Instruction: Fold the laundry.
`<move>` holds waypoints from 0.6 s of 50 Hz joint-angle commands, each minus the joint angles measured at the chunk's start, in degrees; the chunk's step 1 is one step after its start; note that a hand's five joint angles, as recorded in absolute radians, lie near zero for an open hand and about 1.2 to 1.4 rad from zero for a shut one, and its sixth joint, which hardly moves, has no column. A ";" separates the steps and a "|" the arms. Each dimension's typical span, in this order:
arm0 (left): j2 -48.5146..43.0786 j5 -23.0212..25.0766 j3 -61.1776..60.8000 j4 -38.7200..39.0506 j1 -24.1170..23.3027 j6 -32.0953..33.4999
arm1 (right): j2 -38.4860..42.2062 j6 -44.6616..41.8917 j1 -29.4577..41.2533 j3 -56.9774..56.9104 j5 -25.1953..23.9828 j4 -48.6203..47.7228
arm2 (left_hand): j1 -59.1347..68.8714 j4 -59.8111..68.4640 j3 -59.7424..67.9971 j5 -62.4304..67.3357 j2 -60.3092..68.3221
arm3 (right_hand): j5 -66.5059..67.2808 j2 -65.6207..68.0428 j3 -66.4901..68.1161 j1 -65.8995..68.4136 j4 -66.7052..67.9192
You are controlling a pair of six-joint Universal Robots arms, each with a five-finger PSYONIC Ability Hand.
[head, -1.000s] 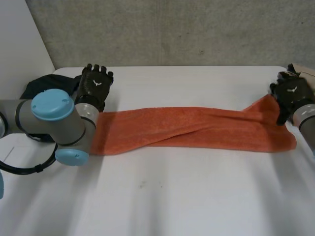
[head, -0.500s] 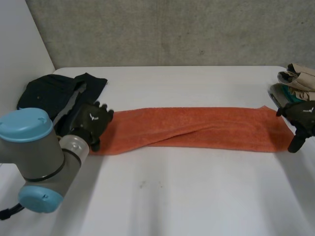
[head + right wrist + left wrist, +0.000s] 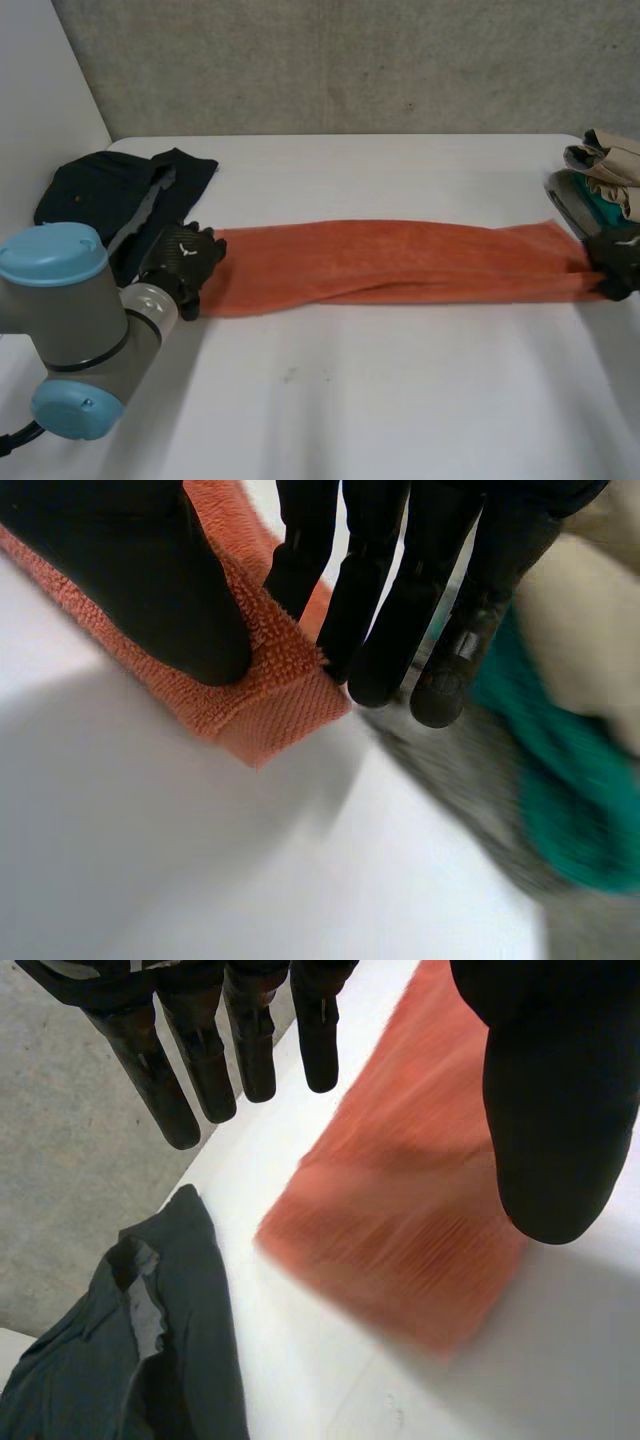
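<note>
White desk, long orange terry towel flat: my left fingers spread wide over left end, right fingers pinch right corner; one-sided pull cd skew fold.

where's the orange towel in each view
Head view: orange towel stretched between left hand and right hand.
Left wrist view: its end under the left hand, near the dark garment.
Right wrist view: its corner under the right hand.
Shared landmark: white table.
</note>
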 commanded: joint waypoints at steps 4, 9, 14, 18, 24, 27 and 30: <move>5.28 0.20 -1.90 -0.58 1.82 -0.07 | -3.95 -13.71 -11.34 -0.23 4.04 -0.26 | 4.27 4.02 4.03 3.80 3.99 | 13.96 12.49 12.19 24.11 11.92; 7.47 0.29 -2.78 -0.58 2.18 -0.07 | -4.30 -21.98 -15.04 -1.28 3.78 -0.53 | 4.10 3.85 3.86 3.63 3.82 | 13.96 12.49 12.19 24.11 11.92; 8.62 0.29 -3.23 -0.58 2.18 -0.07 | -5.88 -18.31 -11.62 -2.07 2.81 -1.05 | 3.93 3.68 3.70 3.46 3.65 | 13.96 12.49 12.19 24.11 11.92; 9.32 0.29 -3.31 -0.58 2.00 -0.15 | -10.27 -13.21 -3.63 -2.69 2.55 -2.28 | 3.77 3.51 3.53 3.29 3.49 | 13.96 12.49 12.19 24.11 11.92; 10.64 0.20 -3.66 -0.66 1.65 -0.15 | -11.95 -10.65 11.13 -2.69 -0.79 -7.29 | 3.77 3.51 3.53 3.29 3.49 | 13.96 12.49 12.19 24.11 11.92; 11.17 0.12 -3.66 -0.66 1.47 -0.24 | -11.95 -10.30 19.75 -2.69 -4.04 -9.14 | 3.77 3.51 3.53 3.29 3.49 | 13.96 12.49 12.19 24.11 11.92; 11.61 0.03 -3.66 -0.58 1.30 -0.24 | -9.93 -10.39 28.18 -2.78 -7.20 -10.10 | 3.77 3.51 3.53 3.29 3.49 | 13.96 12.49 12.19 24.11 11.92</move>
